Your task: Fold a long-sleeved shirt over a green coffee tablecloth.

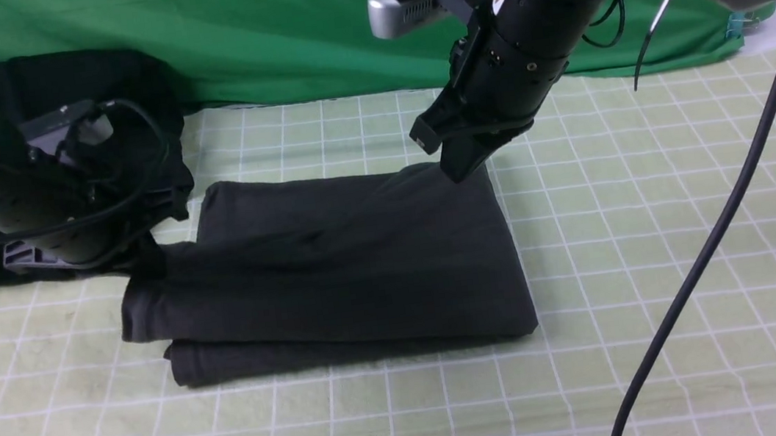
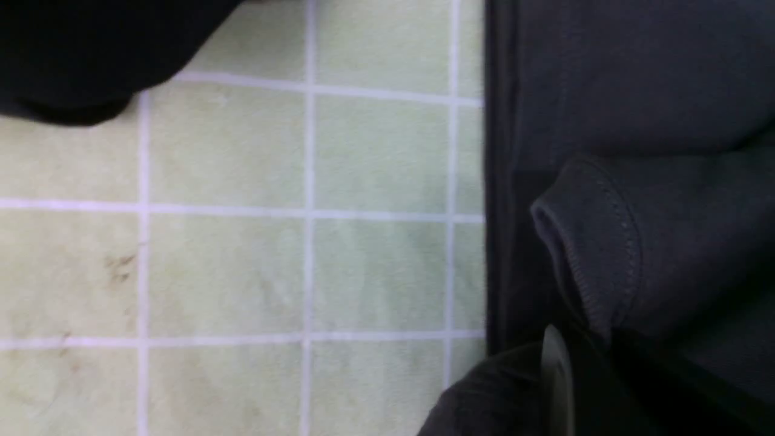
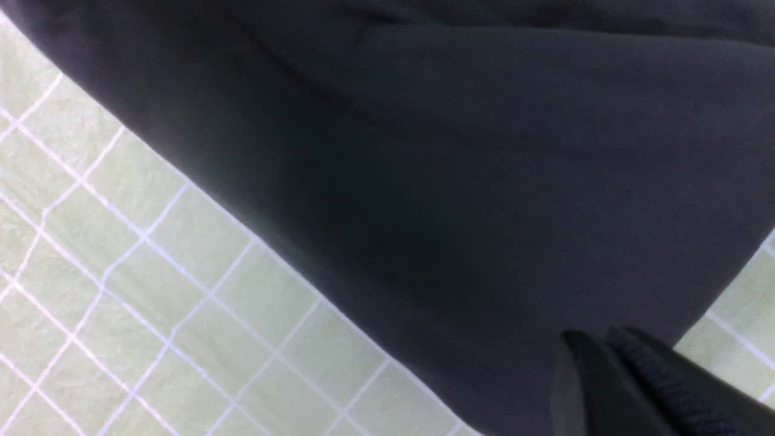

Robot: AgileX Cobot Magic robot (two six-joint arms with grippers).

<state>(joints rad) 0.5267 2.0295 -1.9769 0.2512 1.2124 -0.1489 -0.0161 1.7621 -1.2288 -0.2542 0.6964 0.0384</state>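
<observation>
Reading my right pincer point(image 1: 458, 157) as clenched above the near right corner of the long-sleeved shirt point(image 1: 335, 269); the left pincer point(image 1: 138, 262), I cannot tell. The shirt lies folded compact on the green coffee tablecloth point(image 1: 659, 251), one cuff point(image 2: 596, 260) loose: nearly done, I judge

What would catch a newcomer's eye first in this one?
The charcoal long-sleeved shirt, folded into a thick rectangle, lies in the middle of the green coffee tablecloth. The right gripper hovers above its near right corner, fingers together, while the left gripper sits low at its left edge, beside a black garment heap.
</observation>
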